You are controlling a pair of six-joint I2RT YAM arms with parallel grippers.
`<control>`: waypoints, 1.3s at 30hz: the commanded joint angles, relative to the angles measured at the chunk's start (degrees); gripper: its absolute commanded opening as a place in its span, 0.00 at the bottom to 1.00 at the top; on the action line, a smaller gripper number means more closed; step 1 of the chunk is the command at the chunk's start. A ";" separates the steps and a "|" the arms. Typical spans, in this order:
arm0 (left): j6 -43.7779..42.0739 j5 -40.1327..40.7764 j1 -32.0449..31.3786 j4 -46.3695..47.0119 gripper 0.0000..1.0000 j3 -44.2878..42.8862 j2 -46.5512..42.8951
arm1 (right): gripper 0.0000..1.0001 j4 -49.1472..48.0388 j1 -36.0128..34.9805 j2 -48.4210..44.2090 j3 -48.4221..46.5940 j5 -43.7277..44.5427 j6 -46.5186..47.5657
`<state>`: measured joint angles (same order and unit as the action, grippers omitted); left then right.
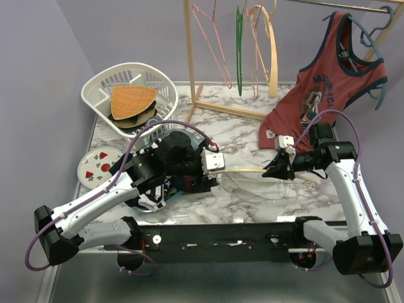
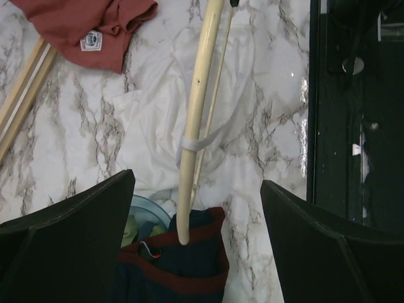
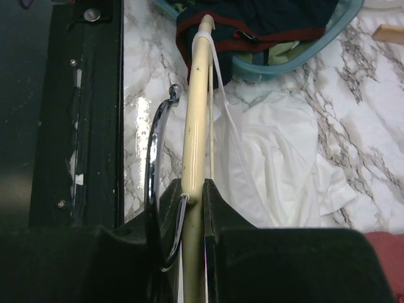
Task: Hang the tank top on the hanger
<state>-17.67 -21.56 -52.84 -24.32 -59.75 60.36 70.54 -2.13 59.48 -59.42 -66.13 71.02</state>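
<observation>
The cream hanger [image 1: 243, 170] lies level well above the table between my two grippers. My right gripper [image 1: 276, 169] is shut on the hanger [image 3: 196, 126] at its middle, next to its metal hook [image 3: 154, 158]. The white tank top [image 3: 278, 151] lies crumpled on the marble under the hanger. One narrow strap [image 2: 197, 144] is looped over the hanger arm [image 2: 201, 82] near its free end. My left gripper [image 2: 197, 180] is open wide and empty, its jaws on either side of that free end without touching it. In the top view the left gripper [image 1: 218, 163] sits at the hanger's left tip.
A teal basin [image 3: 297, 53] of dark clothes sits under the left wrist. A red tank top [image 1: 328, 88] hangs on a blue-grey hanger at the back right. A wooden rack [image 1: 192, 57] holds thin hangers. A white basket [image 1: 129, 95] and a plate [image 1: 98, 165] stand at the left.
</observation>
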 commanded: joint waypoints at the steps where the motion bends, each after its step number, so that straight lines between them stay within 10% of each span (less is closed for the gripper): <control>1: -12.03 -6.11 0.11 -4.32 0.94 -2.28 3.70 | 0.01 8.29 0.37 3.62 -2.72 -5.32 11.76; 16: -12.39 -6.13 -2.71 -11.28 0.75 -13.20 19.88 | 0.01 10.58 -1.30 6.52 -4.83 -6.65 13.97; 23: -10.19 -5.07 -2.97 -10.58 0.45 -14.35 22.08 | 0.01 10.14 -2.00 6.52 -4.22 -6.82 13.79; 26: -9.31 -3.67 -3.15 -9.35 0.05 -13.47 22.08 | 0.01 10.23 -1.91 6.61 -4.30 -7.00 13.79; 30: -8.61 -1.64 -3.15 -7.24 0.00 -10.57 19.55 | 0.01 9.97 -1.91 6.35 -4.65 -7.00 12.30; 39: -9.66 0.82 -3.15 -1.79 0.00 -0.90 12.25 | 0.74 -1.19 -1.13 3.63 -10.27 -3.48 -14.49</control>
<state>-25.36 -22.59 -55.79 -27.40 -64.12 76.25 75.83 -4.25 65.54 -64.01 -69.80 73.03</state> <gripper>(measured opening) 0.118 0.596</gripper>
